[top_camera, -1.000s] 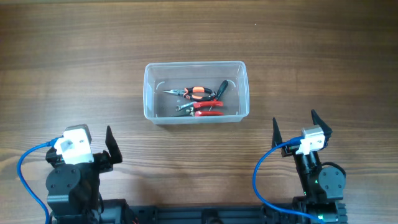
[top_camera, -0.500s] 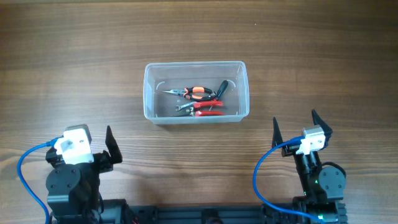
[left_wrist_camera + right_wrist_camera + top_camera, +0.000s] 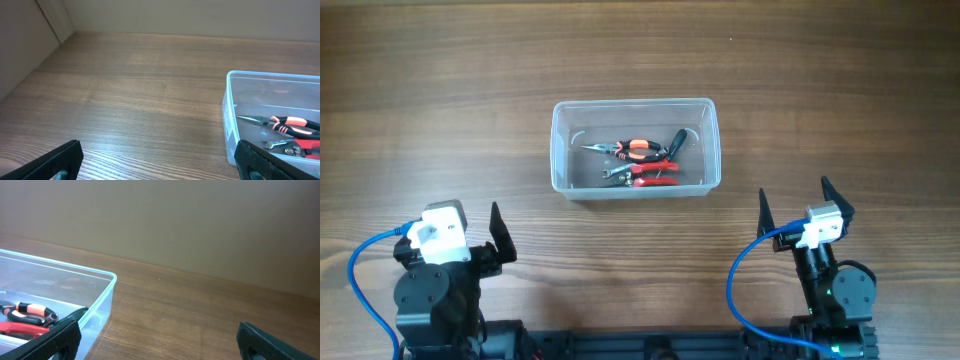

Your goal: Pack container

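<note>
Wood-grain worktop (image 3: 440, 80) fills the overhead view, with the container (image 3: 635, 102) near its middle, well apart from both arms at the near edge. Orange pliers (image 3: 630, 149) and red pliers (image 3: 650, 174) lie inside with one or two smaller tools I cannot name. No tool shows outside it, so the packing looks done or nearly so; no lid appears, and whether one is wanted I cannot tell. Left fingers (image 3: 55, 159) and right fingers (image 3: 55, 340) are spread wide, gripping nothing. Only the overhead view shows the whole tub and both arms. Each wrist view catches one end of it, tools seen through the open top, and the right one adds a plain wall (image 3: 200, 220).
</note>
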Tool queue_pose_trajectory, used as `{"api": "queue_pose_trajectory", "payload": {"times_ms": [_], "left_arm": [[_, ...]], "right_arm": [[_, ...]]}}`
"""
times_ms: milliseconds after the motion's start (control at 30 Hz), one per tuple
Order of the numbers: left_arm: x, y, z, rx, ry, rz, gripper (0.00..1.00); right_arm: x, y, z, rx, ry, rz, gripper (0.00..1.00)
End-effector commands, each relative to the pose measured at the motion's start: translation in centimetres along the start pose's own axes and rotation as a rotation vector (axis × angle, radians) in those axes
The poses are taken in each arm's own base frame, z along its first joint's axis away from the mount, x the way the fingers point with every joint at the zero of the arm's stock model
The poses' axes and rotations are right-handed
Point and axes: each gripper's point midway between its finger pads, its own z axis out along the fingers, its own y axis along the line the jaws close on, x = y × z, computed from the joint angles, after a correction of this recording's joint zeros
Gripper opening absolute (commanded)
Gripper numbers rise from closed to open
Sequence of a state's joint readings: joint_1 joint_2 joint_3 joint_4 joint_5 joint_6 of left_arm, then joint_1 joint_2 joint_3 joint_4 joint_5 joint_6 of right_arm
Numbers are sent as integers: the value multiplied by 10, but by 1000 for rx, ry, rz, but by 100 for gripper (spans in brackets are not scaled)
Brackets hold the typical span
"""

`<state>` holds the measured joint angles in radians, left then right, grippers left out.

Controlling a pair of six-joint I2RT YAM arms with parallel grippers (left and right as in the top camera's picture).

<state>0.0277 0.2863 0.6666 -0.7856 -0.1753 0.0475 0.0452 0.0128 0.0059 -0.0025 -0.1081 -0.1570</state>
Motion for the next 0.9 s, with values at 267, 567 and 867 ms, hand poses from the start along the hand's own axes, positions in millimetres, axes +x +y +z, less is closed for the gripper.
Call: {"api": "queue_pose_trajectory", "payload": {"times_ms": [267,567,867], "left_arm": [[3,-27,-8,162,-7,2,100],[13,-73,11,407,-273,9,100],[55,-70,66,327,-333,-6,100]], "right_arm": [[-4,0,-1,2,-18,12,100],[-4,0,-1,2,-18,12,100],[-4,0,-1,2,-17,13,100]]}}
